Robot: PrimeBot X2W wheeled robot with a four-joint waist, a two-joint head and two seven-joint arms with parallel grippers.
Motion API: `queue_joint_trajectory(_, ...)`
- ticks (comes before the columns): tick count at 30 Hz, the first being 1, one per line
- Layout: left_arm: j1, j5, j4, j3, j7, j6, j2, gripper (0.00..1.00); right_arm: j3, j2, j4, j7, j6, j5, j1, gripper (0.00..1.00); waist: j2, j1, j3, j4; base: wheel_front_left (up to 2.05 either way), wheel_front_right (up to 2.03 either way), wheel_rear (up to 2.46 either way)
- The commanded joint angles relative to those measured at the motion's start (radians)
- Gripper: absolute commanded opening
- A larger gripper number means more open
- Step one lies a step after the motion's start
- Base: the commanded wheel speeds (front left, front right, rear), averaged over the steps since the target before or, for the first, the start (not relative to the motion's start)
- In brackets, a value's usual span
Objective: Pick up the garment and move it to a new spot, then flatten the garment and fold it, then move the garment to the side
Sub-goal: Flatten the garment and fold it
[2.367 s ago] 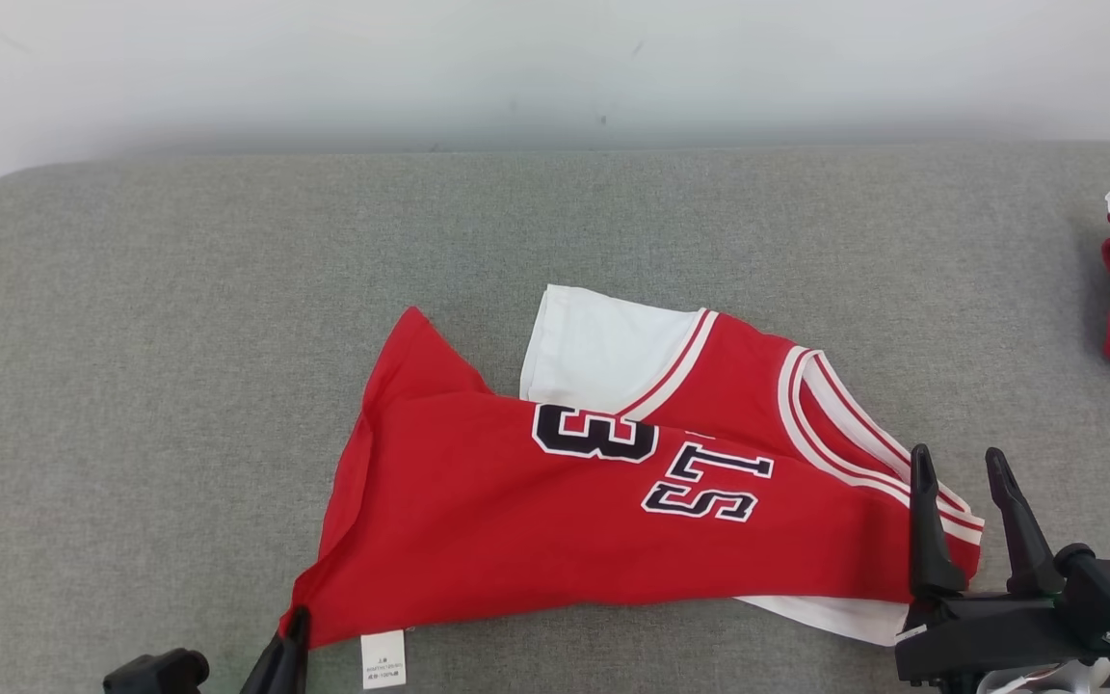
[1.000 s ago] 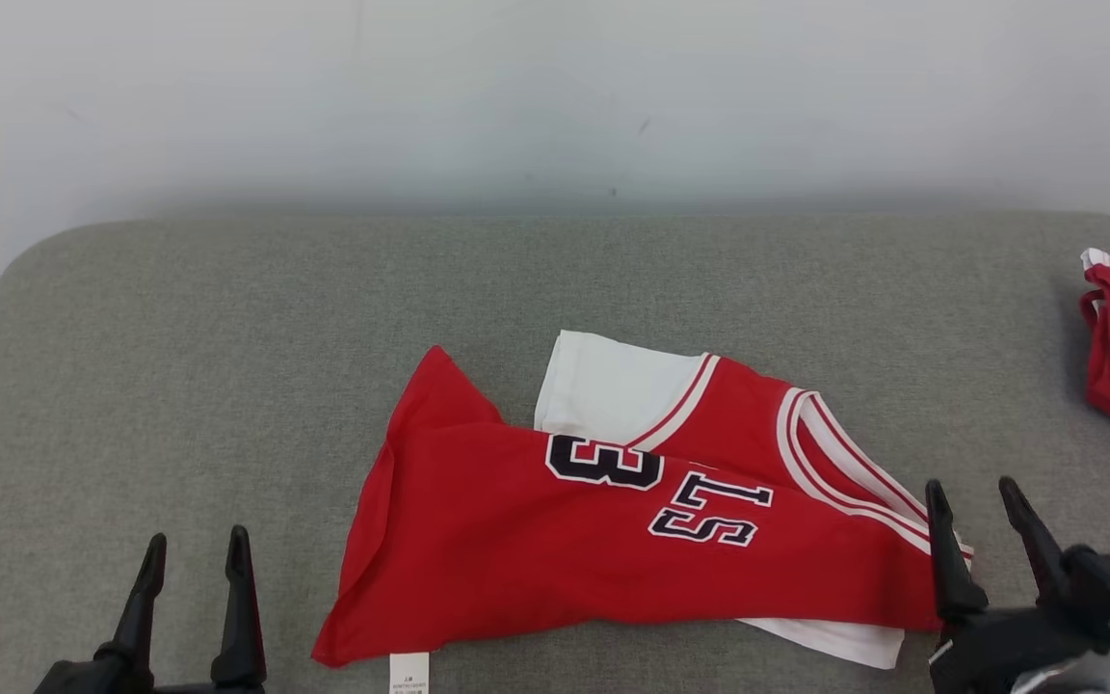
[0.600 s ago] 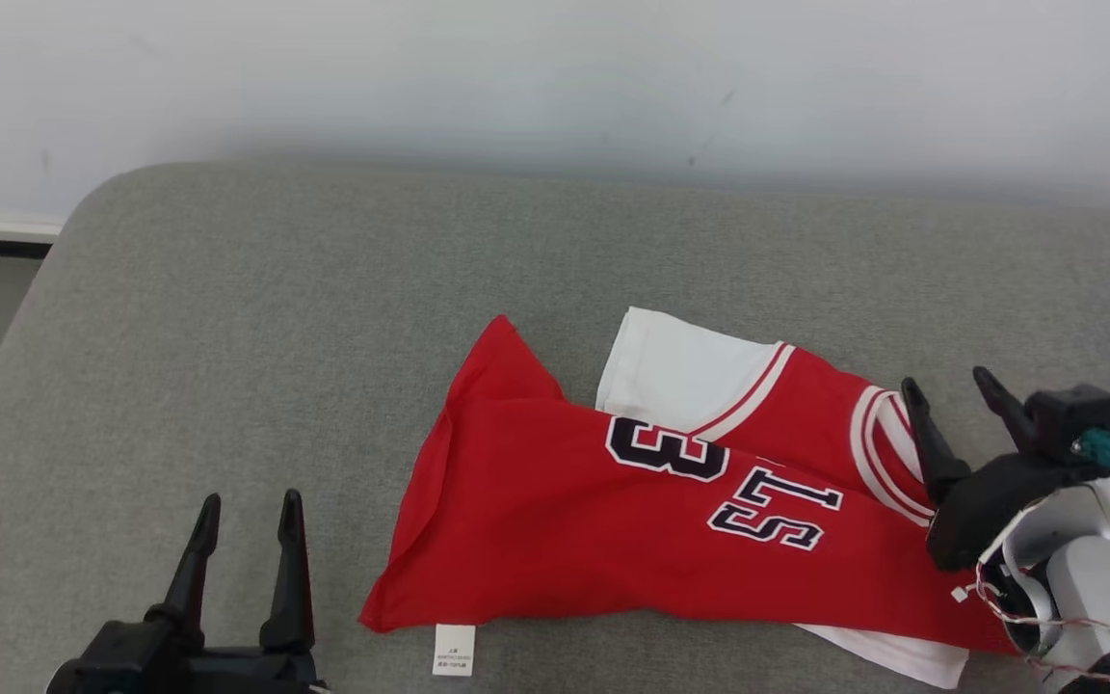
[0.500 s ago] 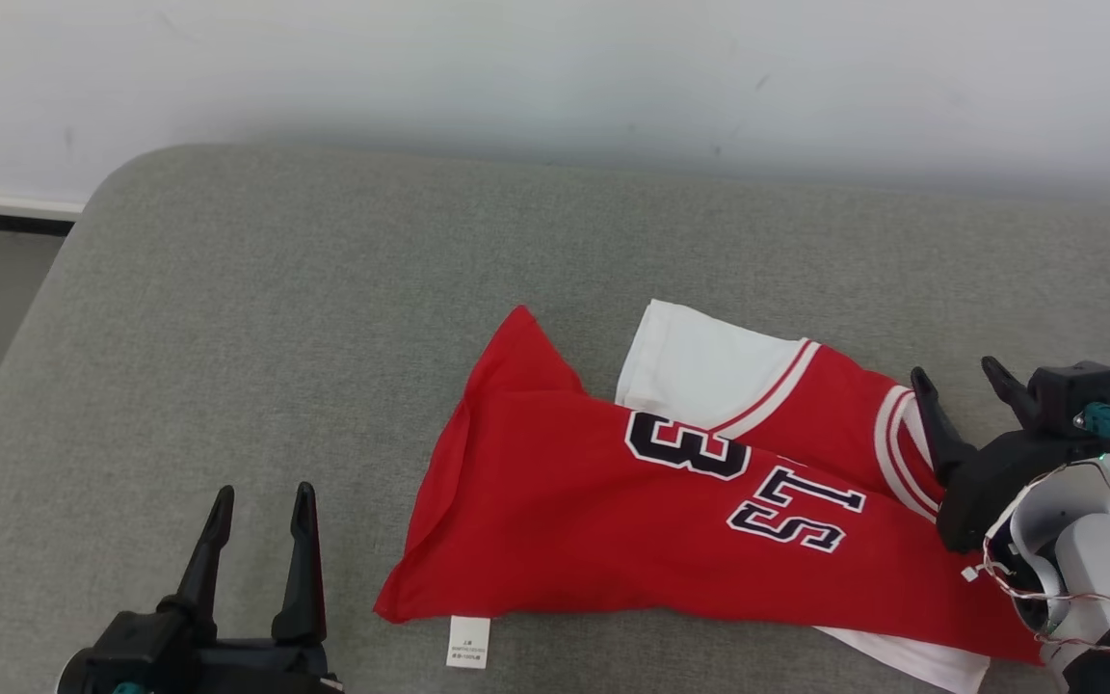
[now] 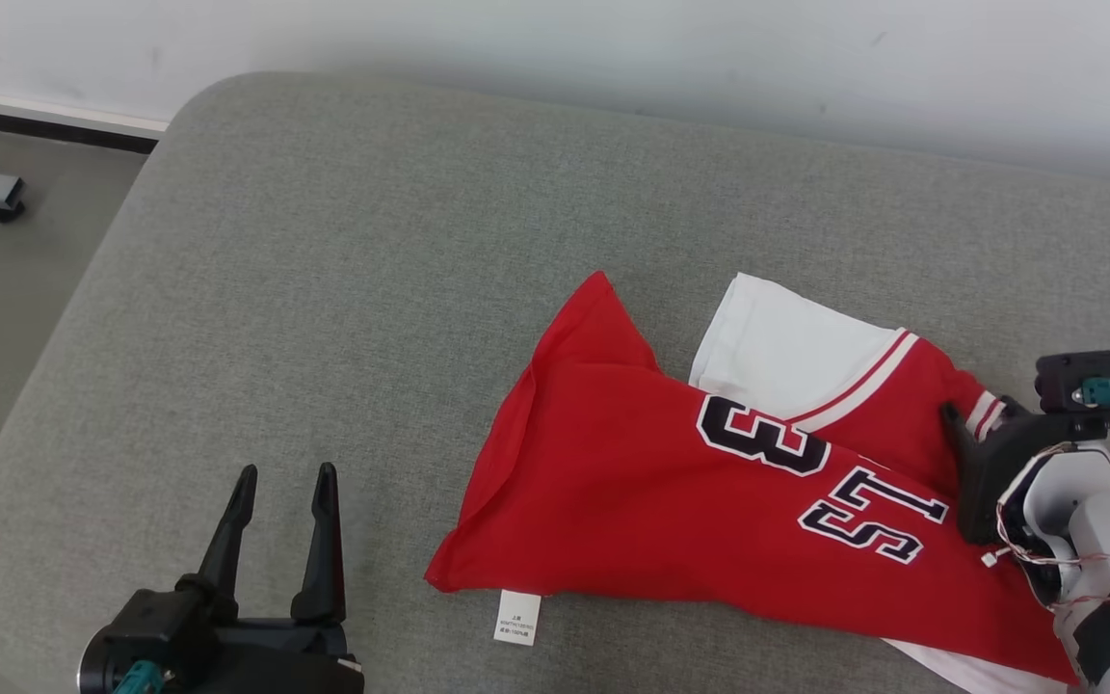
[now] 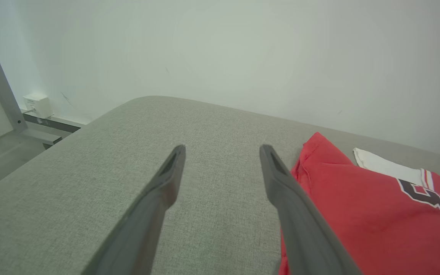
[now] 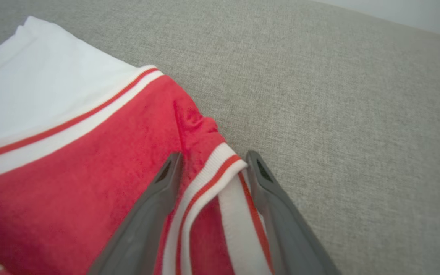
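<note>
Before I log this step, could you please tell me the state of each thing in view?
Jersey: lying on the grey pad, folded over itself, not flattened.
Left gripper: open, over bare pad, apart from the jersey.
Right gripper: open, straddling the jersey's striped trim.
Care label: sticking out from the hem, flat on the pad.

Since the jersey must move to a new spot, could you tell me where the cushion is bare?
The widest bare patch of the grey cushion lies left of the jersey, bounded by the left edge, the wall and the left gripper in front. A narrower strip runs behind the jersey. The right is crowded: the right gripper straddles the striped trim.
</note>
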Motion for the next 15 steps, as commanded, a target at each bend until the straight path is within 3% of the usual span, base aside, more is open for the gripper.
queue_joint_trajectory(1,-0.011,0.000,0.001,0.005,-0.003,0.001,-0.004,1.00,0.008,0.010,0.030,0.019,-0.002,0.012,0.000,0.00,-0.0001,-0.0001,0.002,0.000,0.00,0.00,0.00)
queue_joint_trajectory(4,-0.013,0.004,0.003,0.010,-0.003,0.001,-0.005,1.00,0.023,0.006,0.060,0.032,-0.003,0.024,-0.017,0.00,-0.0001,-0.0001,0.000,-0.008,0.00,0.00,0.00)
queue_joint_trajectory(15,-0.021,0.007,0.000,0.006,-0.003,0.001,-0.007,1.00,0.043,-0.020,0.020,-0.162,-0.002,0.009,-0.175,0.00,-0.0001,-0.0001,0.005,-0.023,0.00,0.00,0.00)
